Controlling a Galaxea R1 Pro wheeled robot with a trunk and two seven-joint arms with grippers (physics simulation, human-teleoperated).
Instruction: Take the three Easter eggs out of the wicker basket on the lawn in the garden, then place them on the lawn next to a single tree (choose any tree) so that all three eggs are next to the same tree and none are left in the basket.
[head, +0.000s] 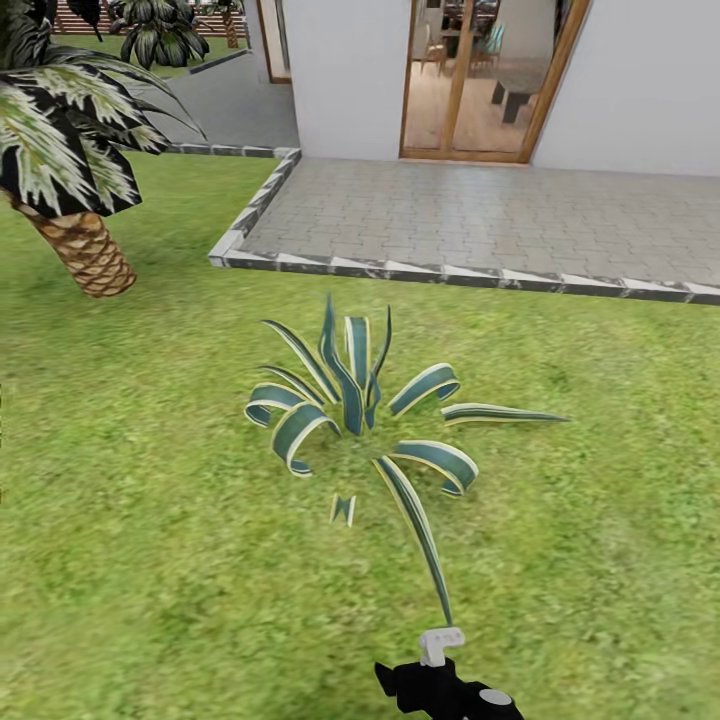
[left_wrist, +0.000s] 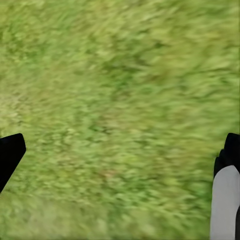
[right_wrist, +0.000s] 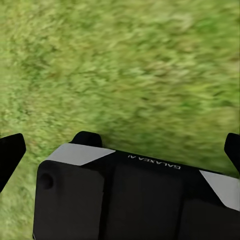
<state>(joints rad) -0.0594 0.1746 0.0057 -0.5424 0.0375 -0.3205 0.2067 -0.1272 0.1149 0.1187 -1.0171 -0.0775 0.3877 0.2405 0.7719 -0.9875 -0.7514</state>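
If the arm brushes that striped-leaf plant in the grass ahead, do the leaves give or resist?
Probably give. The striped plant has long, thin leaves that arch and curl at the tips, which suggests they flex. One leaf trails low toward the robot, so it would likely be swept aside. The rosette sits in the lawn, seemingly rooted, so it probably won't slide or tip.

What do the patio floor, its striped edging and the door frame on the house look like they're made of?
The patio looks like matte grey stone or concrete pavers; interlocking block joints show. Its edging seems cut stone or concrete, in alternating grey and white wedges. The door frame appears to be warm brown wood with a smooth finish, holding clear glass that shows a room inside. It is a render, so these are only looks.
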